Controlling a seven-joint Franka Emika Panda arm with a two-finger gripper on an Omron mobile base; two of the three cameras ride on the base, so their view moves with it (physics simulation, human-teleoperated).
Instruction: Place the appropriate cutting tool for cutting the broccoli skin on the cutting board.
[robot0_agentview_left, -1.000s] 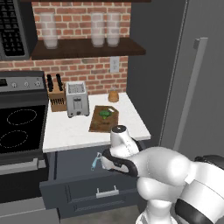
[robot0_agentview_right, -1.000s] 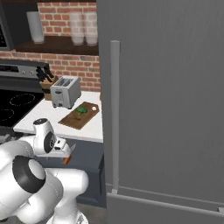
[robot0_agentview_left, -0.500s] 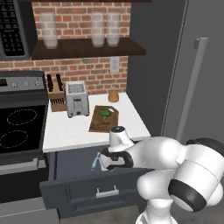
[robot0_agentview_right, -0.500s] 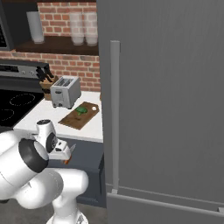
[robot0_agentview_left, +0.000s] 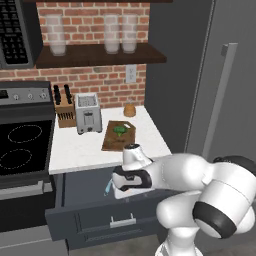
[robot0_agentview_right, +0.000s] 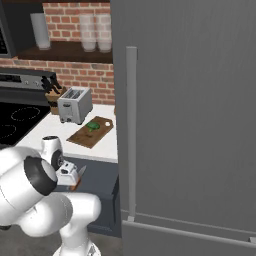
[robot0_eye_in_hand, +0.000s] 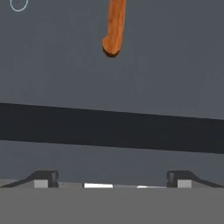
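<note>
Gripper: two-finger gripper (robot0_eye_in_hand: 112, 179), dark finger tips set wide apart with nothing between them, aimed at the smooth grey floor of the open drawer.
Hand view: small knife with orange handle (robot0_eye_in_hand: 114, 26), rounded handle end showing at top, lying on the drawer floor ahead of and apart from the fingertips; blade cut off by the frame edge.
Left base view: white hand over the open dark-grey drawer (robot0_agentview_left: 90, 220) below the white counter (robot0_agentview_left: 80, 150); flat rectangular brown wooden cutting board (robot0_agentview_left: 119, 136) lying on that counter, small dark-green broccoli floret (robot0_agentview_left: 119, 130) on its far half; boxy silver toaster (robot0_agentview_left: 88, 113) just left of the board; wooden knife block with black handles (robot0_agentview_left: 64, 108) beside the toaster.
Right base view: orange handle and grey blade lying in the drawer just right of the white hand; board and broccoli on the counter beyond, grey fridge door (robot0_agentview_right: 190, 120) at right.
</note>
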